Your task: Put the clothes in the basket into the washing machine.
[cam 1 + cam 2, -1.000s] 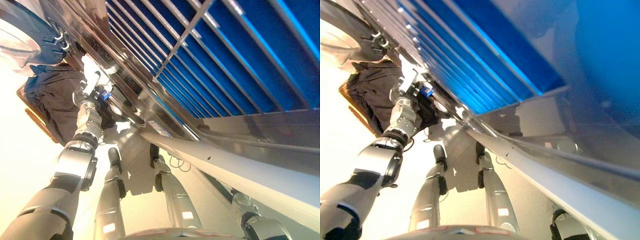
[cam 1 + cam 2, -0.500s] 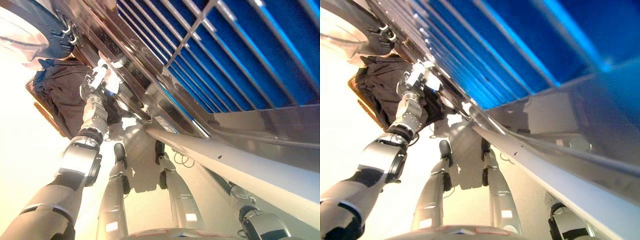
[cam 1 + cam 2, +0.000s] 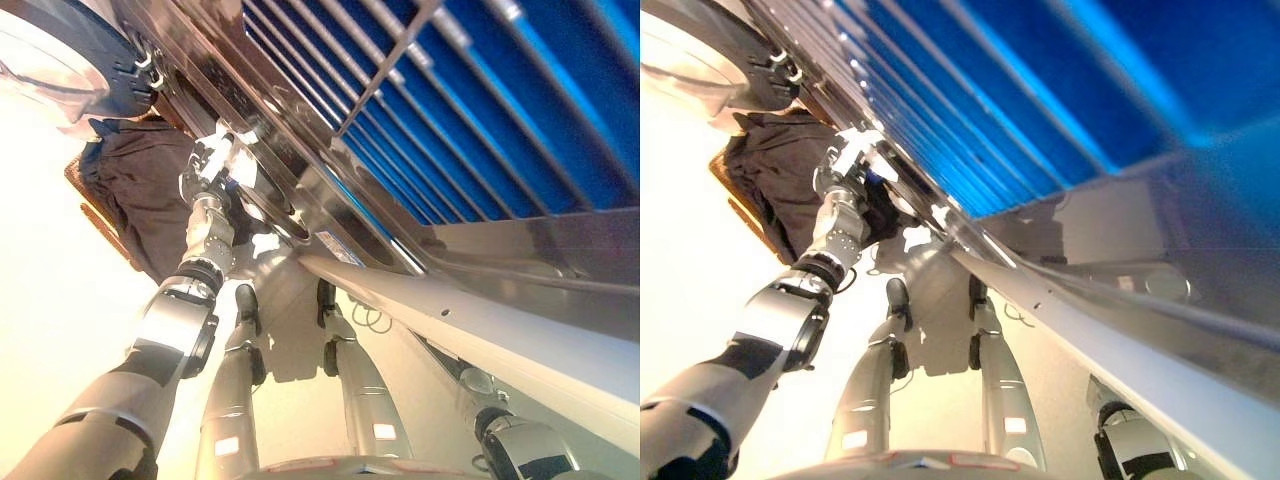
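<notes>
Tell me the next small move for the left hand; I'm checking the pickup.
Probably lower the left hand into the dark clothes and close on them. It sits at the pile's edge in the basket, and no cloth visibly hangs from it.

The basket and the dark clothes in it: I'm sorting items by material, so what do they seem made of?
The basket looks like brown woven wicker, judging by its ribbed edge. The dark clothes look like soft matte fabric, draping in folds.
</notes>
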### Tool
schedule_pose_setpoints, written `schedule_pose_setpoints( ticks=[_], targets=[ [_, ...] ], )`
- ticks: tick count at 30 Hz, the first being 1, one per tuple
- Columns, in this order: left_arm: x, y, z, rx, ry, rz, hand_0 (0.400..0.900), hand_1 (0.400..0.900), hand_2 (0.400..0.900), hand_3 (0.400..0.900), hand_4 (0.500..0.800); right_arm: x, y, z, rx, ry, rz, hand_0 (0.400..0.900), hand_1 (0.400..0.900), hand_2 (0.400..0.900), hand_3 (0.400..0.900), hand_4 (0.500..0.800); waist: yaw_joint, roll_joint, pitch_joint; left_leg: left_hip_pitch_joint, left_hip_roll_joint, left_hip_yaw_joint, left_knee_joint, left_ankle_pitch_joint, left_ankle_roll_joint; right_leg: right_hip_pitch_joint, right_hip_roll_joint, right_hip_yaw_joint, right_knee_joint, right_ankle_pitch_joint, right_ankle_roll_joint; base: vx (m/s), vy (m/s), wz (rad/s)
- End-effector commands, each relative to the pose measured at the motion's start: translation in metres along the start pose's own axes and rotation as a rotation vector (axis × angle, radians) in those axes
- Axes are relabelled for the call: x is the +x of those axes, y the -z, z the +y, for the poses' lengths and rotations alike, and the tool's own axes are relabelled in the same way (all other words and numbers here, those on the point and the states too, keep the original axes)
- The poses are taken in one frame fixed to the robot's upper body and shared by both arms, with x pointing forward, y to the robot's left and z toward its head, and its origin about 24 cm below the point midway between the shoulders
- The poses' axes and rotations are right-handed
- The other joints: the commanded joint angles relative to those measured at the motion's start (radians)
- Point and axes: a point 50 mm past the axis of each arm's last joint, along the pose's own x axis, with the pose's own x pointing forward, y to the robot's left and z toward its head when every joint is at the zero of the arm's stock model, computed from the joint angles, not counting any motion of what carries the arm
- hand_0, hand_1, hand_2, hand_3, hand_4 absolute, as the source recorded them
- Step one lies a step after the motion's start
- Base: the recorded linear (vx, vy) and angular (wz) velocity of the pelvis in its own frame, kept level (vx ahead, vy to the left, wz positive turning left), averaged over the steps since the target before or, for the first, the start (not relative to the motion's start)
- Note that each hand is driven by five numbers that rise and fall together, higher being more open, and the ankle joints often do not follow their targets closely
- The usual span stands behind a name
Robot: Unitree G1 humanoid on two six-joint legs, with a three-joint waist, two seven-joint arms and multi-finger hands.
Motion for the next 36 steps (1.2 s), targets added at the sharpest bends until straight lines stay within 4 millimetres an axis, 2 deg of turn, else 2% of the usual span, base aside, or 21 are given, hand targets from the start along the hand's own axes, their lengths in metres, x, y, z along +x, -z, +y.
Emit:
schedule_pose_setpoints(
  ticks=[1, 2, 4, 5, 10, 11, 12, 13, 14, 15, 16, 17, 18, 19, 21, 23, 24, 27, 28, 32, 36],
  targets=[
    [0.002, -0.016, -0.023, 0.170, 0.217, -0.056, 0.900, 0.900, 0.900, 0.900, 0.800, 0.011, -0.014, -0.049, -0.071, 0.145, -0.006, 0.900, 0.900, 0.900, 0.900, 0.800, -0.047, 0.080, 0.014, 0.065, 0.031, -0.138, -0.054, -0.040, -0.054, 0.029, 0.052, -0.077, -0.011, 0.042, -0.016, -0.07, 0.037, 0.07],
    [0.000, -0.013, -0.034, 0.165, 0.321, -0.021, 0.900, 0.900, 0.900, 0.900, 0.800, 0.014, -0.025, -0.055, -0.081, 0.134, -0.016, 0.900, 0.900, 0.900, 0.900, 0.800, -0.046, 0.086, 0.022, 0.057, 0.028, -0.136, -0.045, -0.040, -0.052, 0.030, 0.051, -0.078, -0.021, 0.051, -0.015, -0.05, 0.017, 0.01],
    [0.000, -0.016, -0.035, 0.164, 0.346, -0.028, 0.900, 0.900, 0.900, 0.900, 0.800, 0.015, -0.027, -0.057, -0.080, 0.135, -0.013, 0.900, 0.900, 0.900, 0.900, 0.800, -0.046, 0.089, 0.025, 0.048, 0.027, -0.138, -0.035, -0.043, -0.050, 0.027, 0.052, -0.078, -0.023, 0.052, -0.018, -0.04, 0.029, -0.02],
    [-0.001, -0.014, -0.037, 0.102, 0.355, -0.023, 0.900, 0.900, 0.900, 0.900, 0.800, 0.015, -0.026, -0.059, -0.081, 0.135, -0.005, 0.900, 0.900, 0.900, 0.900, 0.800, -0.044, 0.090, 0.024, 0.042, 0.024, -0.139, -0.029, -0.046, -0.048, 0.023, 0.054, -0.076, -0.025, 0.055, -0.019, -0.03, 0.031, -0.04],
    [-0.004, -0.003, -0.024, -0.079, 0.262, -0.022, 0.900, 0.900, 0.900, 0.900, 0.800, 0.009, 0.002, -0.061, -0.075, 0.144, 0.062, 0.900, 0.900, 0.900, 0.900, 0.800, -0.049, 0.088, 0.013, 0.018, 0.024, -0.139, -0.015, -0.048, -0.048, 0.005, 0.055, -0.069, -0.022, 0.054, -0.022, -0.01, 0.013, -0.07],
    [-0.005, 0.002, -0.014, -0.103, 0.207, -0.015, 0.900, 0.900, 0.900, 0.900, 0.800, 0.008, 0.006, -0.062, -0.072, 0.151, 0.073, 0.900, 0.900, 0.900, 0.900, 0.800, -0.047, 0.086, 0.008, 0.017, 0.026, -0.140, -0.011, -0.048, -0.048, 0.005, 0.056, -0.069, -0.017, 0.051, -0.023, 0.02, -0.028, -0.05],
    [-0.006, 0.010, 0.010, -0.094, 0.070, -0.009, 0.900, 0.900, 0.900, 0.900, 0.800, 0.005, 0.015, -0.056, -0.072, 0.149, 0.082, 0.900, 0.900, 0.900, 0.900, 0.800, -0.040, 0.082, -0.002, 0.024, 0.028, -0.143, -0.008, -0.049, -0.048, 0.011, 0.057, -0.071, -0.008, 0.041, -0.027, 0.00, 0.000, 0.00],
    [-0.006, 0.010, 0.010, -0.091, 0.067, -0.009, 0.900, 0.900, 0.900, 0.900, 0.800, 0.005, 0.016, -0.056, -0.074, 0.150, 0.083, 0.900, 0.900, 0.900, 0.900, 0.800, -0.041, 0.081, -0.002, 0.025, 0.028, -0.142, -0.009, -0.049, -0.048, 0.012, 0.057, -0.071, -0.007, 0.040, -0.027, 0.05, -0.057, 0.04],
    [-0.012, 0.023, 0.035, -0.151, -0.097, 0.001, 0.900, 0.900, 0.900, 0.900, 0.800, 0.005, 0.014, -0.050, -0.050, 0.160, 0.069, 0.900, 0.900, 0.900, 0.900, 0.800, -0.029, 0.076, -0.011, 0.050, 0.029, -0.146, -0.018, -0.048, -0.050, 0.033, 0.059, -0.074, 0.002, 0.028, -0.030, 0.03, -0.036, 0.05],
    [-0.012, 0.024, 0.035, -0.150, -0.101, 0.002, 0.900, 0.900, 0.900, 0.900, 0.800, 0.004, 0.014, -0.050, -0.053, 0.162, 0.069, 0.900, 0.900, 0.900, 0.900, 0.800, -0.029, 0.076, -0.009, 0.057, 0.029, -0.146, -0.022, -0.047, -0.050, 0.038, 0.058, -0.074, 0.002, 0.027, -0.030, 0.04, -0.051, 0.07],
    [-0.017, 0.032, 0.046, -0.120, -0.170, 0.019, 0.900, 0.900, 0.900, 0.900, 0.800, 0.003, 0.016, -0.043, -0.051, 0.158, 0.065, 0.900, 0.900, 0.900, 0.900, 0.800, -0.022, 0.074, -0.009, 0.074, 0.029, -0.147, -0.029, -0.044, -0.051, 0.052, 0.058, -0.079, 0.008, 0.021, -0.031, 0.04, -0.051, 0.14],
    [-0.031, 0.055, 0.070, -0.107, -0.289, 0.076, 0.900, 0.900, 0.900, 0.900, 0.800, 0.003, 0.011, -0.035, -0.023, 0.169, 0.058, 0.900, 0.900, 0.900, 0.900, 0.800, 0.001, 0.074, -0.006, 0.124, 0.029, -0.154, -0.049, -0.037, -0.055, 0.087, 0.057, -0.087, 0.022, 0.005, -0.032, 0.05, -0.066, 0.21],
    [-0.039, 0.066, 0.085, -0.025, -0.334, 0.118, 0.900, 0.900, 0.900, 0.900, 0.800, 0.002, 0.011, -0.030, -0.025, 0.163, 0.055, 0.900, 0.900, 0.900, 0.900, 0.800, 0.013, 0.075, 0.002, 0.159, 0.027, -0.154, -0.064, -0.031, -0.057, 0.117, 0.056, -0.091, 0.025, -0.004, -0.033, 0.04, -0.052, 0.19],
    [-0.040, 0.067, 0.085, -0.019, -0.337, 0.118, 0.900, 0.900, 0.900, 0.900, 0.800, 0.002, 0.012, -0.030, -0.026, 0.162, 0.056, 0.900, 0.900, 0.900, 0.900, 0.800, 0.012, 0.072, 0.008, 0.172, 0.026, -0.153, -0.071, -0.030, -0.057, 0.128, 0.056, -0.091, 0.023, -0.005, -0.033, 0.03, -0.044, 0.18],
    [-0.066, 0.095, 0.120, 0.025, -0.454, 0.220, 0.900, 0.900, 0.900, 0.900, 0.800, 0.001, 0.014, -0.024, -0.014, 0.154, 0.069, 0.900, 0.900, 0.900, 0.900, 0.800, 0.040, 0.074, 0.017, 0.245, 0.019, -0.159, -0.105, -0.018, -0.061, 0.191, 0.054, -0.099, 0.030, -0.026, -0.033, 0.01, -0.051, 0.27],
    [-0.088, 0.112, 0.146, 0.098, -0.532, 0.288, 0.900, 0.900, 0.900, 0.900, 0.800, -0.002, 0.019, -0.016, -0.005, 0.138, 0.082, 0.900, 0.900, 0.900, 0.900, 0.800, 0.060, 0.072, 0.033, 0.310, 0.012, -0.146, -0.149, 0.027, -0.060, 0.248, 0.048, -0.122, 0.018, -0.010, -0.041, -0.05, -0.046, 0.28],
    [-0.109, 0.125, 0.170, 0.144, -0.616, 0.368, 0.900, 0.900, 0.900, 0.900, 0.800, -0.003, 0.020, -0.014, 0.006, 0.131, 0.088, 0.900, 0.900, 0.900, 0.900, 0.800, 0.074, 0.074, 0.033, 0.349, 0.011, -0.149, -0.172, 0.039, -0.064, 0.289, 0.049, -0.128, 0.010, -0.018, -0.039, 0.07, -0.051, 0.28],
    [-0.158, 0.146, 0.211, 0.234, -0.724, 0.500, 0.900, 0.900, 0.900, 0.900, 0.800, -0.008, 0.037, -0.013, 0.009, 0.125, 0.125, 0.900, 0.900, 0.900, 0.900, 0.800, 0.101, 0.083, 0.026, 0.448, 0.009, -0.158, -0.228, 0.066, -0.068, 0.399, 0.056, -0.147, -0.029, -0.030, -0.035, 0.07, -0.054, 0.26],
    [-0.180, 0.155, 0.224, 0.297, -0.729, 0.581, 0.900, 0.900, 0.900, 0.900, 0.800, -0.010, 0.041, -0.010, 0.005, 0.108, 0.131, 0.900, 0.900, 0.900, 0.900, 0.800, 0.111, 0.086, 0.021, 0.477, 0.011, -0.157, -0.246, 0.075, -0.069, 0.428, 0.059, -0.156, -0.041, -0.031, -0.031, 0.06, -0.033, 0.14],
    [-0.231, 0.168, 0.253, 0.417, -0.733, 0.746, 0.900, 0.900, 0.900, 0.900, 0.800, -0.017, 0.064, -0.017, -0.012, 0.092, 0.179, 0.900, 0.900, 0.900, 0.900, 0.800, 0.130, 0.102, 0.004, 0.561, 0.010, -0.158, -0.284, 0.094, -0.070, 0.527, 0.069, -0.168, -0.076, -0.035, -0.021, 0.02, -0.029, 0.10],
    [-0.262, 0.180, 0.258, 0.494, -0.626, 0.865, 0.900, 0.900, 0.900, 0.900, 0.800, -0.027, 0.088, -0.023, -0.040, 0.059, 0.240, 0.900, 0.900, 0.900, 0.900, 0.800, 0.140, 0.122, -0.017, 0.632, 0.013, -0.158, -0.303, 0.106, -0.072, 0.614, 0.071, -0.169, -0.111, -0.031, -0.013, 0.00, -0.006, 0.01]
  ],
)
